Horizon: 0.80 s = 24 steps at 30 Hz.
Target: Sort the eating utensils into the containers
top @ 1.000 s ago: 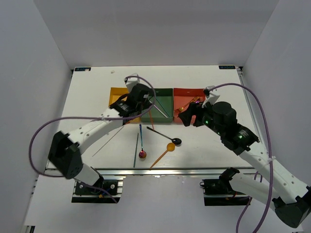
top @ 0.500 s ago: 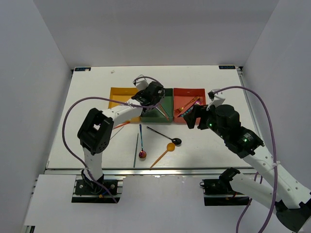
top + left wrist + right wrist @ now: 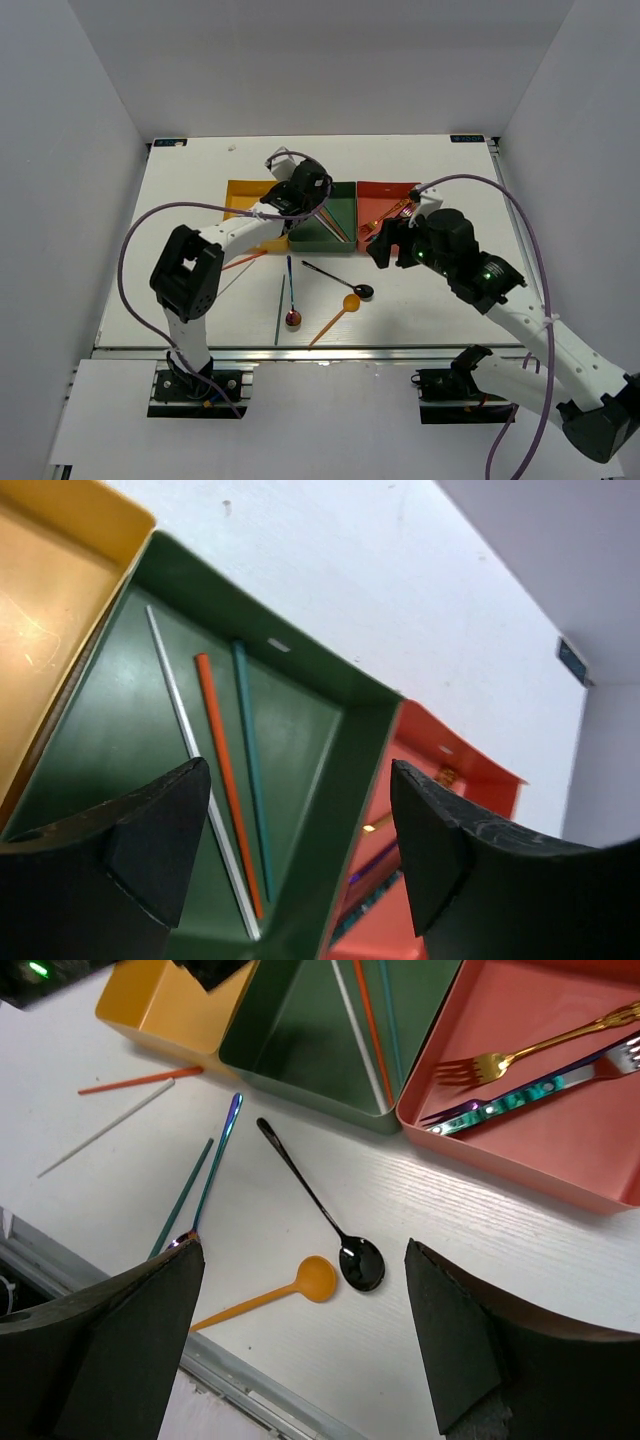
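My left gripper (image 3: 300, 820) hangs open over the dark green tray (image 3: 120, 730), nothing between its fingers. In that tray lie a white chopstick (image 3: 190, 750), an orange chopstick (image 3: 225, 780) and a teal chopstick (image 3: 252, 760). My right gripper (image 3: 305, 1300) is open above the table, over a black spoon (image 3: 330, 1222) and an orange spoon (image 3: 270, 1295). The red tray (image 3: 560, 1150) holds a gold fork (image 3: 530, 1052) and a teal-handled fork (image 3: 530, 1090). The yellow tray (image 3: 240, 190) sits to the left of the green one.
Loose on the table lie a blue-purple spoon (image 3: 215, 1165), a green chopstick (image 3: 180, 1198), an orange-red chopstick (image 3: 140, 1080) and a white chopstick (image 3: 105, 1128). The table's front rail (image 3: 320, 350) runs just below them.
My left gripper moved lower over the green tray and opened; the orange chopstick it carried now lies in the green tray. My right gripper drifted slightly down.
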Each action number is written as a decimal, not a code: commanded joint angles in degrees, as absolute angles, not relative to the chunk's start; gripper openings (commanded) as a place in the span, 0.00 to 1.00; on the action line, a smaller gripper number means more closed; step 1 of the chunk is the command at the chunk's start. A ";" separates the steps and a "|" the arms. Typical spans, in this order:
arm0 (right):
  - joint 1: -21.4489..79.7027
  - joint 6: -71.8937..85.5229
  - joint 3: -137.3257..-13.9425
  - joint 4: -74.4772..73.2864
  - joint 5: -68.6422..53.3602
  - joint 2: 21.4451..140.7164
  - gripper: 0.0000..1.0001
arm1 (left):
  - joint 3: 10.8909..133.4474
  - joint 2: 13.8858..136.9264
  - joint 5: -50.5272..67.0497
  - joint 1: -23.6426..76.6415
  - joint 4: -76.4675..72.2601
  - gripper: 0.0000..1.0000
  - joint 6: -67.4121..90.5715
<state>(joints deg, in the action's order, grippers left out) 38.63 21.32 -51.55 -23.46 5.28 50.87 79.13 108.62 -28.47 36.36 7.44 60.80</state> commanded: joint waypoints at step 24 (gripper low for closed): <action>72.06 44.64 -90.34 -32.06 33.83 111.96 0.65 | 46.05 17.06 -55.02 35.86 39.37 0.98 30.49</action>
